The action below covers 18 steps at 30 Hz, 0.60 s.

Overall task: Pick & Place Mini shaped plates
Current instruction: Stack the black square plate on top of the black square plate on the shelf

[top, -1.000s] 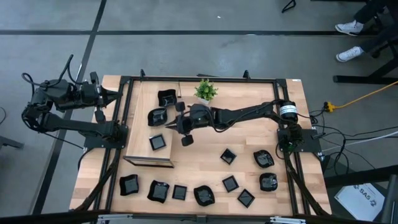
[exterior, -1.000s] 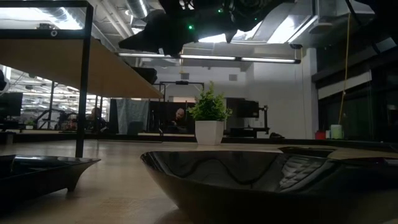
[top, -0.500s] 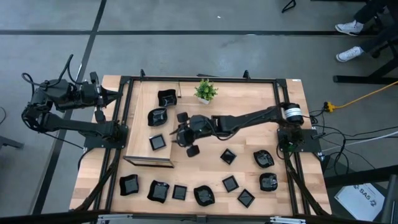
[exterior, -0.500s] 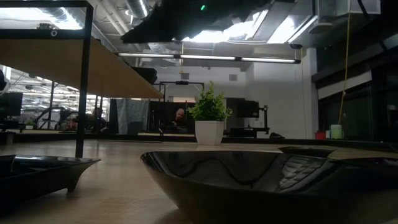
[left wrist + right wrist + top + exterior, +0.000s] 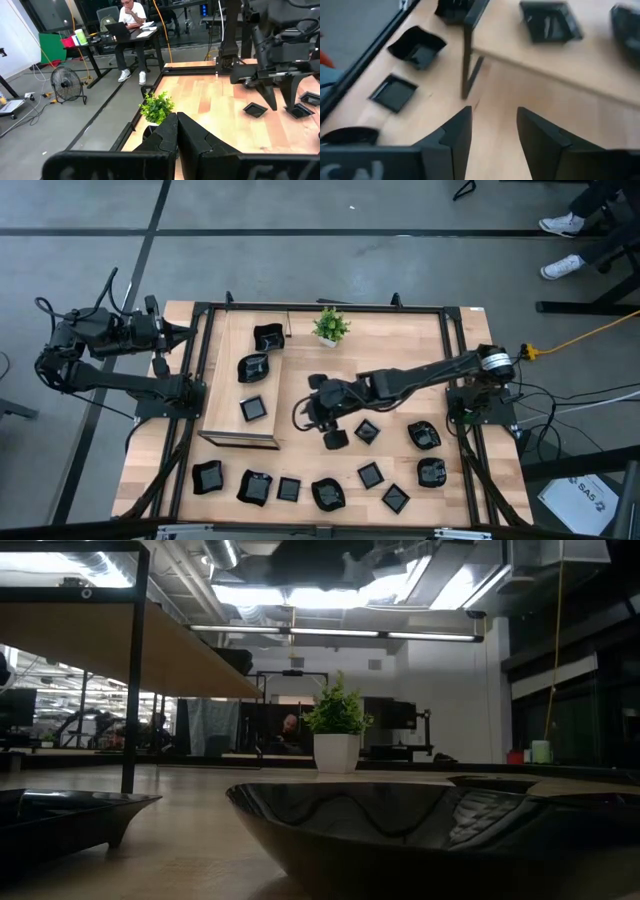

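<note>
Right arm over the mid-table, jaws spread and empty.

We saw the right gripper [image 5: 322, 417] hanging above the bare wood just beside the raised shelf [image 5: 225, 385], its fingers [image 5: 454, 134] apart with nothing between them. Three mini shaped plates [image 5: 254, 409] sat on that shelf; the rest lay scattered along the near and right parts of the table [image 5: 400, 340]. The left gripper [image 5: 190, 332] waited clenched shut off the table's left edge. A potted plant [image 5: 329, 325] stood at the far side.

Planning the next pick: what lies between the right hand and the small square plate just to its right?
Nothing: in the high view only bare table wood separates the open right hand from the small square plate.
</note>
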Available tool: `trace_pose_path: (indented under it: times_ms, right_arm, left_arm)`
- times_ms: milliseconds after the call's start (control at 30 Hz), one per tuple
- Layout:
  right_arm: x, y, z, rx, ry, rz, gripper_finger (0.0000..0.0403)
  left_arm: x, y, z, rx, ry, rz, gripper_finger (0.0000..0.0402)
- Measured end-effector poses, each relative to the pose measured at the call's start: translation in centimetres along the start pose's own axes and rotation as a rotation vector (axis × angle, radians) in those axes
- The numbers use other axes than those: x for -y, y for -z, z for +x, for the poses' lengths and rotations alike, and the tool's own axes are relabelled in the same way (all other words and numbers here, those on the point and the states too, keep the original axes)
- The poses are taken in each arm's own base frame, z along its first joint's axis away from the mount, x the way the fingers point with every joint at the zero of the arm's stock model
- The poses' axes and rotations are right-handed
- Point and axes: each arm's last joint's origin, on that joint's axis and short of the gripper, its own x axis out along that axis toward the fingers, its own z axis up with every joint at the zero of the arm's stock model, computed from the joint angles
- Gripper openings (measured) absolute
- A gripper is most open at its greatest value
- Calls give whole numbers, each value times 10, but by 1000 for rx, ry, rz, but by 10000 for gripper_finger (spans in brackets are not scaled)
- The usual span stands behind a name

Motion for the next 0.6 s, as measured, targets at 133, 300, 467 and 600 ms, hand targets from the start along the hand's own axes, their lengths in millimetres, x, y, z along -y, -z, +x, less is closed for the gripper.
trace_pose_path:
  times_ms: [133,300,467,600]
  right_arm:
    - [-11,5,-6,-78,-28,75,156]
    - [-25,12,-11,-177,-51,167,156]
    - [-42,18,-14,-259,-70,242,156]
    - [-56,22,-17,-313,-77,309,156]
  left_arm:
    - [0,0,0,0,0,0,4]
    - [0,0,0,0,0,0,4]
    - [0,0,0,0,0,0,4]
    - [0,0,0,0,0,0,4]
